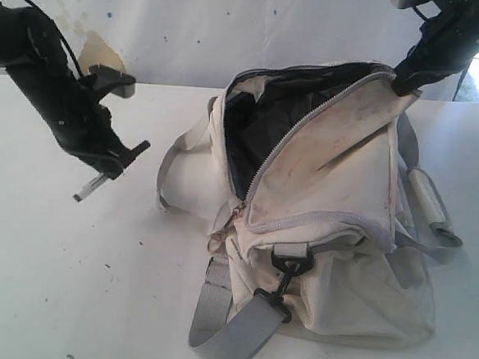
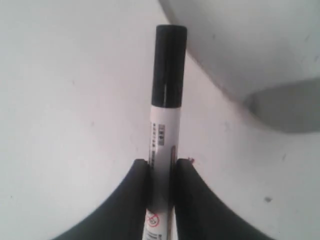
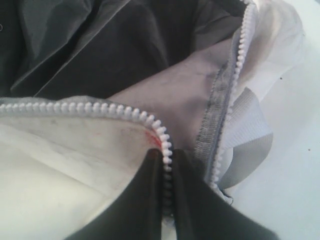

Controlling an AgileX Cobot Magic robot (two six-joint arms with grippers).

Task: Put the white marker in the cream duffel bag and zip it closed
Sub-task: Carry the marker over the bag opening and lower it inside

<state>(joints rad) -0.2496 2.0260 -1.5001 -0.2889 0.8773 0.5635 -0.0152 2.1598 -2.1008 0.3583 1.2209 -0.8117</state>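
In the exterior view the cream duffel bag (image 1: 330,178) lies on the white table (image 1: 50,298), right of centre. Its top zipper is open on a dark lining (image 1: 264,120). A grey strap (image 1: 229,327) with a black clip (image 1: 287,269) trails off its near side. The left pincer (image 1: 113,169) hangs over the table's left part, apart from the bag, pinching the white marker (image 1: 89,188), which slants down and to the left. The right pincer (image 1: 401,82) sits at the far right corner of the bag's opening.

In the left wrist view, two dark fingers (image 2: 132,200) press on the marker's white barrel. Its black cap (image 2: 169,65) sticks out beyond them.

In the right wrist view, the pincer is pressed together on the bag's edge, gripping the line of zipper teeth (image 3: 100,109) beside the lining.
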